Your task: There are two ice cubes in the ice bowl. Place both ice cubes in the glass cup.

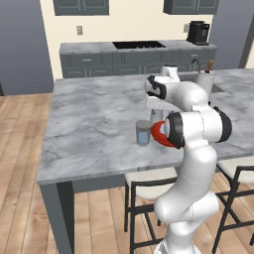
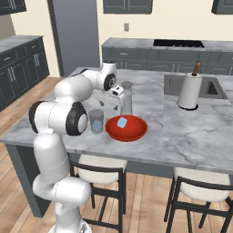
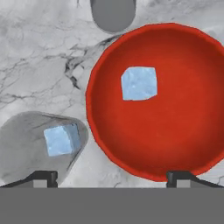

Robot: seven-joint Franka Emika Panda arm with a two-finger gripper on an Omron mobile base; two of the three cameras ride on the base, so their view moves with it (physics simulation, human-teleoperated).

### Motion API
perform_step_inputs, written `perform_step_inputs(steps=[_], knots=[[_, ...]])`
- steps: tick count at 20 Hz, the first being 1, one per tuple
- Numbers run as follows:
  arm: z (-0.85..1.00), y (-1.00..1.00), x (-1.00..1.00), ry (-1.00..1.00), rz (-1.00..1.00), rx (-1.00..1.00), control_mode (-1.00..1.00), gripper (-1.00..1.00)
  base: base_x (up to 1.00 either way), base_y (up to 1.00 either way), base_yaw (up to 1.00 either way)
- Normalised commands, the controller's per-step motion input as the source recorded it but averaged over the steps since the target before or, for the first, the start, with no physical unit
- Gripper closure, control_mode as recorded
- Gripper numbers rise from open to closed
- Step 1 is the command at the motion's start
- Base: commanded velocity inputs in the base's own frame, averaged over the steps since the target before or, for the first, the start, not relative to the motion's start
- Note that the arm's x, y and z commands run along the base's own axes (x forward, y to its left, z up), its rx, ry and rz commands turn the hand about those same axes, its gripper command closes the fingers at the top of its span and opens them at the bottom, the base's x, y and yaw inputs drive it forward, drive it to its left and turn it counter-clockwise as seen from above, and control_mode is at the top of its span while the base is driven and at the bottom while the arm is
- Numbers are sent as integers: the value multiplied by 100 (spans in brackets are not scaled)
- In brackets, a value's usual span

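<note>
One ice cube [image 3: 62, 139] lies inside the cup [image 3: 26, 148], which stands near the tabletop's [image 1: 94, 124] front edge, just beside the bowl [image 3: 175, 144]. The other cube [image 3: 139, 83] rests in the bowl. The gripper [image 3: 111, 177] hangs above the two with its jaws wide apart, holding nothing. A taller clear vessel [image 2: 126, 98] stands behind the bowl.

Grey-veined smooth marble table [image 3: 39, 65]; on it, matt red round bowl [image 3: 175, 144], translucent grey glass cup [image 3: 22, 144], pale-blue translucent ice cubes [image 3: 139, 83].
</note>
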Motion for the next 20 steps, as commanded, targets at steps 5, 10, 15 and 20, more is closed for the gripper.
perform_step_inputs(steps=[5,10,15,20], knots=[[-18,-51,-19,-9,0,0,-100,-100,0,0,0],[-44,-23,-1,-6,1,0,-100,-100,0,0,0],[-32,-9,5,-5,1,0,-100,-100,0,0,0],[-13,-14,22,-1,0,0,-100,-100,0,0,0]])
